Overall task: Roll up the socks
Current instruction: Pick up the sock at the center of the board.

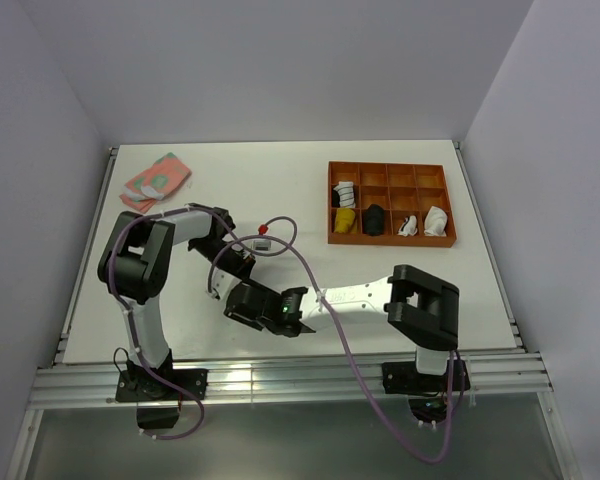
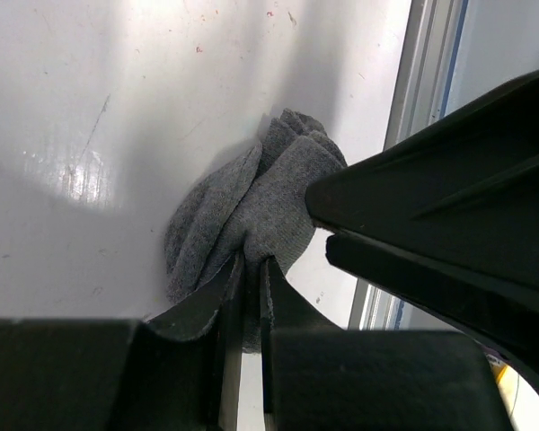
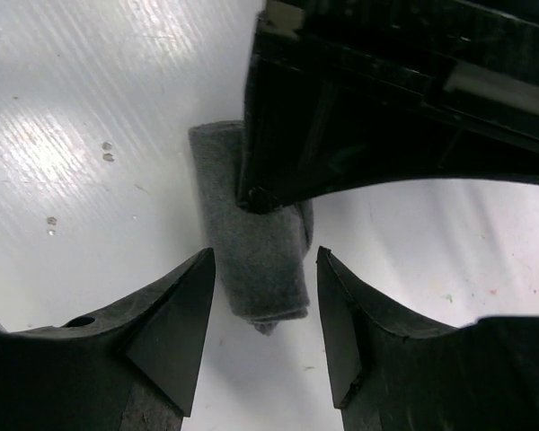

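From above, my left arm (image 1: 145, 260) and right arm (image 1: 420, 305) meet low on the white surface (image 1: 280, 180), hiding their work. Left wrist: my left fingers (image 2: 225, 296) pinch the plain grey fabric sock (image 2: 260, 202), bunched near the edge. Right wrist: right fingers (image 3: 184, 323) spread astride it; I judge rolling unfinished.

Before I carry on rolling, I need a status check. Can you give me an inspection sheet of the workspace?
Surface: white table, faint specks, no spills seen.
Job's things: grey sock, partly rolled, lying on the table between both grippers.
Clutter: pink-green socks at the far left; orange tray at the far right, holding rolled bundles; small grey-and-red item, unclear.
Grippers: left gripper shut on the grey sock; right gripper open, straddling the roll.
Cables: purple cable loops across the table.
Surroundings: white walls; metal rail at the near edge.
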{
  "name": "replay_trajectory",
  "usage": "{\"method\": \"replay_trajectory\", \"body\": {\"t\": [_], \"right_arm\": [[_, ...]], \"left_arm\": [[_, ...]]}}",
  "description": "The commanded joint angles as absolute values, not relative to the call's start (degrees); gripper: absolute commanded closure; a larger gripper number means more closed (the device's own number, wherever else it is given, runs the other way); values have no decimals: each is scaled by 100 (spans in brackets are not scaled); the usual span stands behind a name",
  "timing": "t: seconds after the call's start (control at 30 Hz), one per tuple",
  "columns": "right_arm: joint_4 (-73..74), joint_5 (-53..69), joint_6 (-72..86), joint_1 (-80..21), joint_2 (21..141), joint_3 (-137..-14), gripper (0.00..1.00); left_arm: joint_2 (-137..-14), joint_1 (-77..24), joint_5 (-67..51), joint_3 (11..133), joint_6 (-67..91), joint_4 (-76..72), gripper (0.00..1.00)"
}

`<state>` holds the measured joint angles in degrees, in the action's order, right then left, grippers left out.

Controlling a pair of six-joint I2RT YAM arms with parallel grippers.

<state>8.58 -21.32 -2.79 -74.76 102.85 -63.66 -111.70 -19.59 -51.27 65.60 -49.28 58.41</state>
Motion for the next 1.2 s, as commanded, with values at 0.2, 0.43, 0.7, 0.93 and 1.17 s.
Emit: {"method": "replay_trajectory", "body": {"t": [0.2, 0.43, 0.7, 0.93, 1.17], "right_arm": [[1186, -2127, -439, -7611, 10678, -6732, 43], [1397, -2232, -597, -7585, 11048, -6935, 43], [1669, -2162, -615, -7348, 11214, -7083, 43], [1881, -1627, -580, -7119, 11417, -7180, 44], [2135, -950, -493, -6961, 11557, -7321, 51]], "left_arm": [[-11478, -1986, -4676, 6715, -5335, 6055, 100], [-11672, -1986, -4702, 6908, -5431, 6328, 100], [-11944, -1978, -4772, 7241, -5642, 6767, 100], [-12278, -1942, -4957, 7725, -5906, 7356, 98], [-12427, -1934, -5001, 8050, -5898, 7585, 95]]}}
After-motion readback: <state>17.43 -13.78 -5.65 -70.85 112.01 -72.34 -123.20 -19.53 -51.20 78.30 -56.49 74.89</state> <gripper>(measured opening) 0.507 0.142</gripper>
